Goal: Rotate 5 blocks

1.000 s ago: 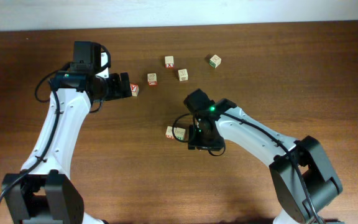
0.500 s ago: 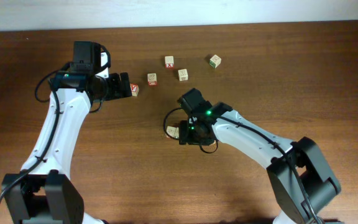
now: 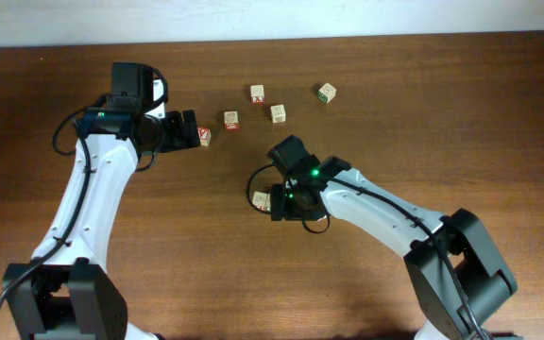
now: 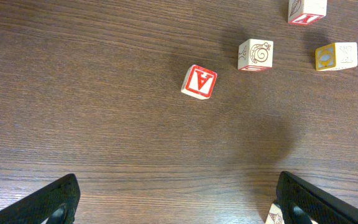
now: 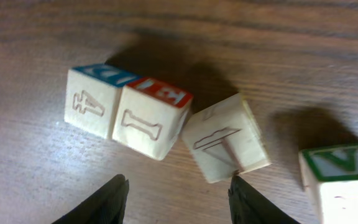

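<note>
My right gripper (image 5: 179,194) hovers open just in front of a tight group of blocks, with nothing between its fingers. A blue-topped block (image 5: 95,99) touches a red-topped one (image 5: 148,121). A pale block (image 5: 225,143) lies skewed beside them, its near corner against my right fingertip (image 5: 244,193). A green-lettered block (image 5: 344,180) stands at the right edge. Overhead, more than one block of this group (image 3: 261,200) shows beside the right gripper (image 3: 280,202). My left gripper (image 3: 192,132) is wide open above bare wood (image 4: 179,205), next to a red-faced cube (image 4: 199,82).
More cubes stand at the back of the brown table (image 3: 461,113): a red-print one (image 3: 231,120), a red X cube (image 3: 257,93), a pale one (image 3: 278,113) and a green-print one (image 3: 326,92). The right arm's links (image 3: 385,212) cross the table's middle.
The right gripper has shifted left and slightly back over the block group, covering part of one block that showed overhead a second ago. The left arm has not moved.
</note>
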{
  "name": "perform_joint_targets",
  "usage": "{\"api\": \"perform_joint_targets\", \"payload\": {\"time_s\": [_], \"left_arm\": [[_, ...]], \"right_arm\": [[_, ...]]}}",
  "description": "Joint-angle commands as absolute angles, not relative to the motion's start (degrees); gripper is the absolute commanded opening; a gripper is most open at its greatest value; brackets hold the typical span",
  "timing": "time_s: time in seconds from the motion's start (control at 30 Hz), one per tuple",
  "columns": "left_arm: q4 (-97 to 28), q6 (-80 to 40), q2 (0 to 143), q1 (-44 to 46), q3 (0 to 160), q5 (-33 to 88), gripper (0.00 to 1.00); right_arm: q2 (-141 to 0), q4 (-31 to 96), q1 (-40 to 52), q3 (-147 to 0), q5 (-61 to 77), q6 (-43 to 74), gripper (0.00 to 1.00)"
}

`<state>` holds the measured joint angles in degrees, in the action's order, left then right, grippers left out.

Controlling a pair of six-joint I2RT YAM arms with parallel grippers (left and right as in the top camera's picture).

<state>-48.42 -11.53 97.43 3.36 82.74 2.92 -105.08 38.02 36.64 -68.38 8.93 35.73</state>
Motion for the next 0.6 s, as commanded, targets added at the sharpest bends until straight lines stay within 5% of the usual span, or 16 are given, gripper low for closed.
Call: {"api": "perform_joint_targets", "payload": {"time_s": [0.0,0.57], "left_arm": [[-48.4,-10.6,96.4,3.2,83.4,2.5,0.99],[-48.4,-10.6,96.4,3.2,83.4,2.5,0.99]], "right_arm": [[-105.4,37.8,38.0,-68.1,8.5,35.4,0.53],[-106.5,32.9,38.0,-67.7,8.5,35.4,0.53]]}}
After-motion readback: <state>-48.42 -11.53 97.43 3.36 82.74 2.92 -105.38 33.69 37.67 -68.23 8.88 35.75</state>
